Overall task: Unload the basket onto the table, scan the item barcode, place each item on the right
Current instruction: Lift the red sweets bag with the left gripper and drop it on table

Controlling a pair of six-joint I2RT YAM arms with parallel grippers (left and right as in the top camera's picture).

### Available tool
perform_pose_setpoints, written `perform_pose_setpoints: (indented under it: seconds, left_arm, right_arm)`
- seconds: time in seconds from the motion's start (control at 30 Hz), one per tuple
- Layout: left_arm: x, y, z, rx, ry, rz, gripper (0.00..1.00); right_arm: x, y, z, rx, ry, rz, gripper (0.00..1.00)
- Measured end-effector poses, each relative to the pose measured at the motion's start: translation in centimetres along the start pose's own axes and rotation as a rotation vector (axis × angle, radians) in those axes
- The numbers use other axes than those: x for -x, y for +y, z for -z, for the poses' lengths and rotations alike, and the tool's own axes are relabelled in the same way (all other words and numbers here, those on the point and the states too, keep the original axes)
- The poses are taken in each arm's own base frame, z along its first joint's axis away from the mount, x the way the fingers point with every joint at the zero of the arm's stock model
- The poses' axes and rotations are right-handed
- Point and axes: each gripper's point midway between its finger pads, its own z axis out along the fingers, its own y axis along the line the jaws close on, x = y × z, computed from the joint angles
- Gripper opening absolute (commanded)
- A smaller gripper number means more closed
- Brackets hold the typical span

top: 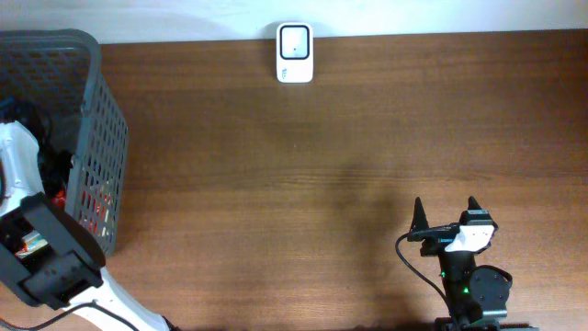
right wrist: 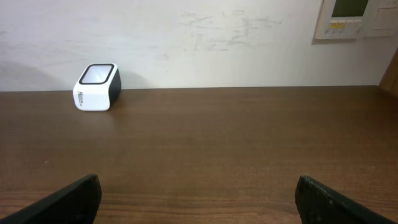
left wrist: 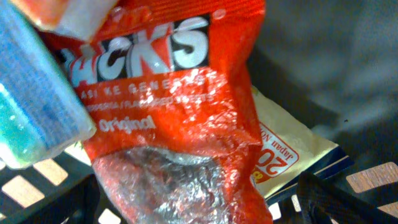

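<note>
Right claw (right wrist: 198, 184) wide open, empty

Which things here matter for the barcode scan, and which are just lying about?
Job:
- scanner
- basket holding the items
- red bag, likely the pick

Lying about, for now:
- blue item
- cream packet
- wall panel

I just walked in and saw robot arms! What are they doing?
The left arm is reaching down into the grey basket, and its camera looks straight at a red snack bag among other packets. Nothing looks grabbed yet. The right gripper hangs open and empty above the table. The white scanner sits at the far edge with nothing in front of it.
</note>
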Motion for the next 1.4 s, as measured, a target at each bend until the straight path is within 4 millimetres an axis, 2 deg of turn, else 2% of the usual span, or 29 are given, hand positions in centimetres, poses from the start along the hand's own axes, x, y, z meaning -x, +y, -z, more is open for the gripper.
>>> perform_pose_setpoints:
  seconds: [0.1, 0.13, 0.17, 0.2, 0.27, 0.33, 0.37, 0.5, 0.6, 0.63, 0.7, 0.73, 0.8, 0.87, 0.9, 0.97, 1.0, 1.03, 1.1, 1.13, 1.17, 1.2, 1.27, 1.3, 1.33, 1.37, 1.4]
  left_arm:
    - [-0.4, 0.1, -0.4, 0.008, 0.013, 0.033, 0.99]
    - [-0.4, 0.0, -0.9, 0.008, 0.011, 0.038, 0.93]
    - [-0.7, 0.0, -1.8, 0.012, 0.017, 0.037, 0.72]
    - [-1.0, 0.1, -2.4, 0.020, 0.027, 0.038, 0.57]
    - [-1.2, 0.2, -2.7, 0.034, 0.030, 0.042, 0.43]
    - [-1.3, 0.5, -2.6, 0.046, 0.030, 0.048, 0.08]
    - [-1.3, 0.6, -2.3, 0.052, 0.036, 0.047, 0.00]
    - [-0.2, 0.7, 1.9, 0.031, 0.015, 0.051, 0.00]
    - [2.3, 0.6, 8.3, -0.034, -0.108, 0.074, 0.00]
    - [3.3, 0.7, 11.2, -0.067, -0.180, 0.088, 0.00]
    - [4.0, 1.2, 16.1, -0.119, -0.288, 0.107, 0.00]
    - [4.3, 1.6, 19.4, -0.157, -0.376, 0.123, 0.00]
    - [4.5, 2.1, 25.3, -0.260, -0.544, 0.141, 0.00]
    - [2.9, 1.5, 30.7, -0.425, -0.670, 0.111, 0.00]
    - [1.5, 0.5, 32.9, -0.516, -0.701, 0.060, 0.00]
    - [-2.3, -3.6, 35.9, -0.698, -0.702, -0.135, 0.00]
    - [-5.1, -7.0, 37.0, -0.791, -0.676, -0.282, 0.00]
    - [-7.7, -9.9, 37.7, -0.848, -0.649, -0.407, 0.00]
    - [-14.4, -16.3, 37.2, -0.891, -0.551, -0.664, 0.00]
    - [-16.1, -17.8, 36.5, -0.870, -0.526, -0.724, 0.00]
    - [-17.5, -19.4, 35.4, -0.823, -0.511, -0.776, 0.00]
    - [-21.3, -23.2, 32.2, -0.728, -0.446, -0.908, 0.00]
    - [-22.5, -27.7, 29.8, -0.679, -0.497, -0.977, 0.00]
    - [-23.8, -30.0, 27.8, -0.646, -0.506, -1.019, 0.00]
    - [-24.9, -31.8, 25.7, -0.611, -0.501, -1.054, 0.00]
    - [-26.7, -34.7, 22.1, -0.560, -0.522, -1.103, 0.00]
    - [-27.4, -36.2, 19.6, -0.525, -0.528, -1.125, 0.01]
  right_arm:
    - [0.0, 0.0, 0.0, 0.000, 0.000, 0.000, 0.98]
    - [0.0, 0.0, 0.0, 0.000, 0.000, 0.000, 0.98]
    - [0.0, 0.0, 0.0, 0.000, 0.000, 0.000, 0.99]
    - [0.0, 0.0, 0.0, 0.000, 0.000, 0.000, 0.98]
    - [0.0, 0.0, 0.0, 0.000, 0.000, 0.000, 0.98]
    - [0.0, 0.0, 0.0, 0.000, 0.000, 0.000, 0.98]
    - [0.0, 0.0, 0.0, 0.000, 0.000, 0.000, 0.98]
    - [0.0, 0.0, 0.0, 0.000, 0.000, 0.000, 0.98]
    - [0.0, 0.0, 0.0, 0.000, 0.001, 0.001, 0.98]
    - [0.0, 0.0, 0.0, 0.000, 0.000, 0.000, 0.98]
    - [0.0, 0.0, 0.0, 0.000, 0.000, 0.000, 0.98]
    - [0.0, 0.0, 0.0, 0.000, 0.000, 0.000, 0.99]
    - [0.0, 0.0, 0.0, 0.000, 0.000, 0.000, 0.98]
    - [0.0, 0.0, 0.0, 0.000, 0.000, 0.000, 0.98]
    - [0.0, 0.0, 0.0, 0.000, 0.000, 0.001, 0.98]
    - [0.0, 0.0, 0.0, 0.000, 0.000, 0.000, 0.98]
    - [0.0, 0.0, 0.0, 0.000, 0.000, 0.000, 0.98]
    - [0.0, 0.0, 0.0, 0.000, 0.000, 0.001, 0.98]
    - [0.0, 0.0, 0.0, 0.000, -0.001, 0.001, 0.99]
    - [0.0, 0.0, 0.0, 0.000, 0.000, 0.001, 0.99]
    - [0.0, 0.0, 0.0, 0.000, 0.000, 0.000, 0.98]
    - [0.0, 0.0, 0.0, 0.000, 0.000, 0.001, 0.98]
    - [0.0, 0.0, 0.0, 0.001, 0.000, 0.000, 0.99]
    - [0.0, 0.0, 0.0, 0.000, 0.001, 0.000, 0.98]
    - [0.0, 0.0, 0.0, 0.000, 0.000, 0.000, 0.98]
    - [0.0, 0.0, 0.0, 0.000, 0.000, 0.000, 0.99]
    - [0.0, 0.0, 0.0, 0.000, 0.001, 0.000, 0.99]
